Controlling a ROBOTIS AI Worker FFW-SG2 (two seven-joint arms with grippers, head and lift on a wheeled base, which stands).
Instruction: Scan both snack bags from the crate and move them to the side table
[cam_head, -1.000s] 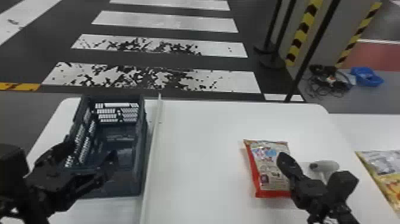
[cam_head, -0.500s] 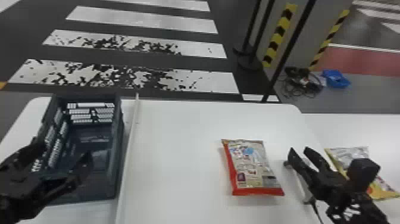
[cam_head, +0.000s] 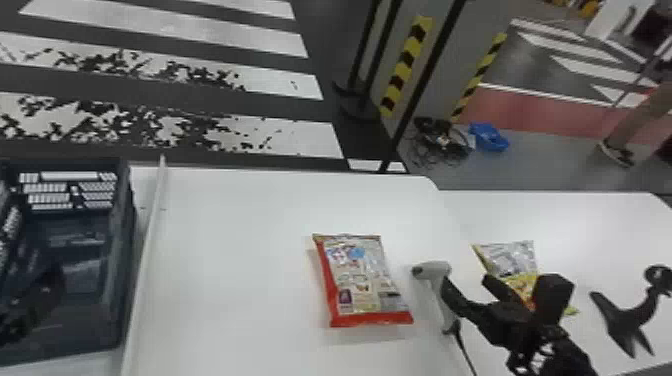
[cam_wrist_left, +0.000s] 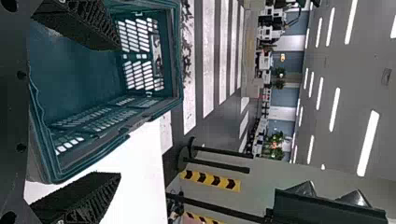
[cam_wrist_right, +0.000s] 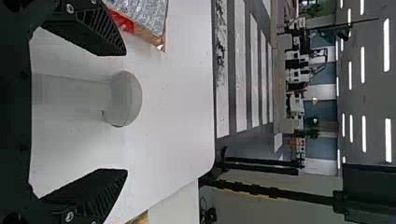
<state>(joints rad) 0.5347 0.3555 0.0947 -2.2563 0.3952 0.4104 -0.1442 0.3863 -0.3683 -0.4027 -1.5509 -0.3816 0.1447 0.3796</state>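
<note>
The right hand (cam_head: 465, 282) is spread wide, the scanner (cam_head: 434, 270) head showing between its fingers in the wrist view; I cannot tell whether they touch. The left hand (cam_head: 47, 292), also spread, is at the crate (cam_head: 127, 250), which the head view cuts off. The red bag (cam_head: 360, 282) lies on the main surface (cam_head: 240, 260), beside the scanner. The right hand partly hides the yellow bag (cam_head: 512, 260) on the side surface (cam_head: 610, 225).

Bright light from ceiling strips (cam_wrist_left: 368, 143)
</note>
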